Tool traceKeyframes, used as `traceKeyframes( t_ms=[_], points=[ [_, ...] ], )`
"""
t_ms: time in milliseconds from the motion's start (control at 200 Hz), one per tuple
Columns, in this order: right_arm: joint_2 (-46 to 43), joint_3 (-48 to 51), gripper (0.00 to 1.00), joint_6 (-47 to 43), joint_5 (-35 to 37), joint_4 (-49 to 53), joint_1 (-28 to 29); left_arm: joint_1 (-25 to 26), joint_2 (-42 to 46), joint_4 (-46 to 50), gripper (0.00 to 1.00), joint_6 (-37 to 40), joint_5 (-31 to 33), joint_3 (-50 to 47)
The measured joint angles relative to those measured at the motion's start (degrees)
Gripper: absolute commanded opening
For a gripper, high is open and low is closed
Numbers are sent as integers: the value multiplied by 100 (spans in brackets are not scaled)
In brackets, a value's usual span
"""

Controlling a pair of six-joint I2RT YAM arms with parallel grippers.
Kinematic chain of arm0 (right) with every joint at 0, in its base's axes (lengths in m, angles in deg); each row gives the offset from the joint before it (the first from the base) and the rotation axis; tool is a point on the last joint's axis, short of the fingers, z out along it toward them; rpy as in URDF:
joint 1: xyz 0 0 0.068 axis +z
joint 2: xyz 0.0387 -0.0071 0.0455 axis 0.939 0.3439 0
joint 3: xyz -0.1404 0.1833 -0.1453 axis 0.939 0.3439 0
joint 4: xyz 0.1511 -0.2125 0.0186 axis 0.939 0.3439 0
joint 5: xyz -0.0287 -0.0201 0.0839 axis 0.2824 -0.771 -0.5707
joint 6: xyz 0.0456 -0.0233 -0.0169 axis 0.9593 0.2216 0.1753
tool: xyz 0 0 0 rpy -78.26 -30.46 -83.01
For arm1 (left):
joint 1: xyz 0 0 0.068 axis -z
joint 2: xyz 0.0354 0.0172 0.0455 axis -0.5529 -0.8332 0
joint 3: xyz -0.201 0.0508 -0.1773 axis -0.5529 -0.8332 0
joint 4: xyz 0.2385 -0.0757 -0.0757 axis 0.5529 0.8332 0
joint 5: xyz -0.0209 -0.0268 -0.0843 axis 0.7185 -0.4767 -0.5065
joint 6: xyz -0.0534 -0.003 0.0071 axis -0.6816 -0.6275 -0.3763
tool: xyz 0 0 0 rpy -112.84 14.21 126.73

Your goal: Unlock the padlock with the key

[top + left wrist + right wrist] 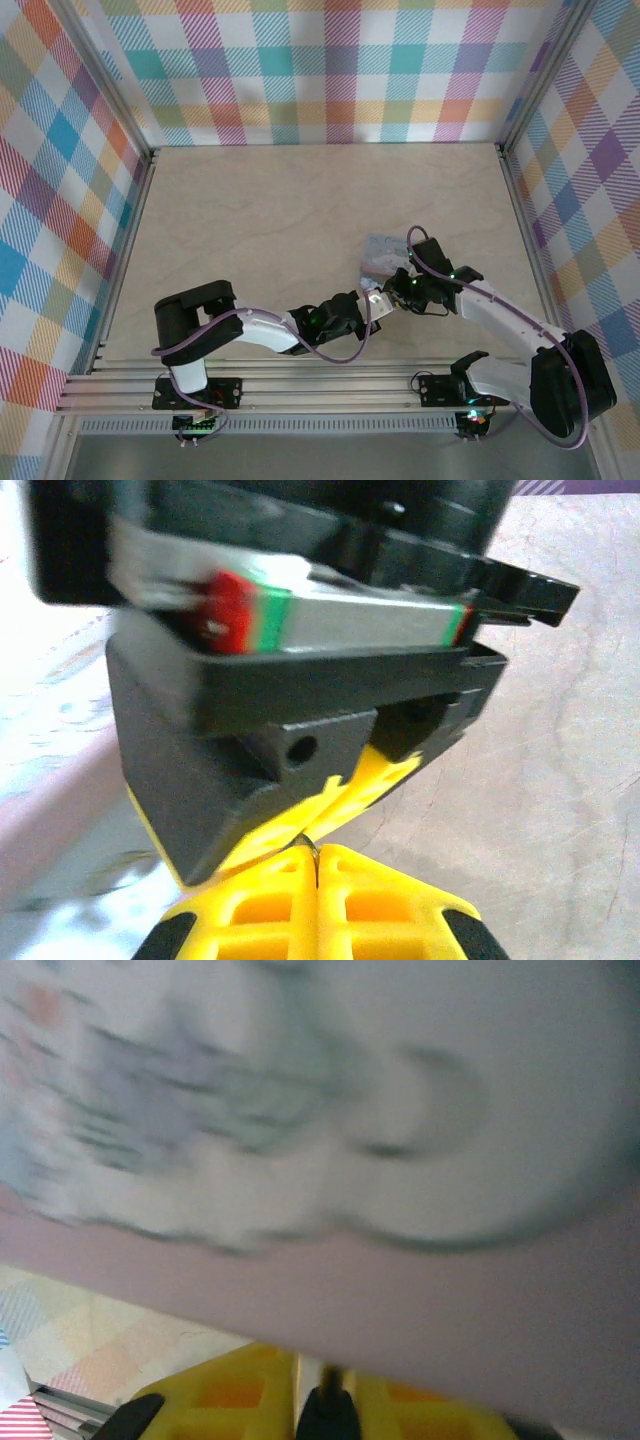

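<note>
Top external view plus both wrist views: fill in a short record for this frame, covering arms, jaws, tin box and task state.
left gripper: reaches right, meeting the other arm's tip; jaws shut in its wrist view, anything held is too thin to tell
right gripper: reaches left, at the tin's near edge; a dark item sits between its pads, too blurred to name
tin box: on the table, right of centre, just beyond both grippers
task state: locked or unlocked cannot be told
</note>
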Motion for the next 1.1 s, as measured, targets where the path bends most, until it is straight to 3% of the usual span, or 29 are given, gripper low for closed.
traceKeyframes(
  t_ms=[65, 205, 395, 560, 815, 1100],
  points=[
    [-2, 81, 0, 28, 28, -46, 0, 15, -101, -133, 0, -35, 39, -13],
    [37, 197, 0, 0, 20, -144, 0, 74, -254, -321, 0, -229, 98, -44],
    [835, -289, 0, -883, -144, -131, 0, 33, -254, -219, 24, -686, 448, -48],
    [868, -291, 0, -1504, -90, -149, 0, -28, -245, -170, 40, -1078, 551, -181],
    [955, -592, 0, -2380, 164, 297, -83, -144, 380, 507, 44, -1429, 590, -393],
    [940, -299, 0, -2188, 162, 114, -238, -164, 1419, 1394, 44, -1803, 688, -551]
  ],
)
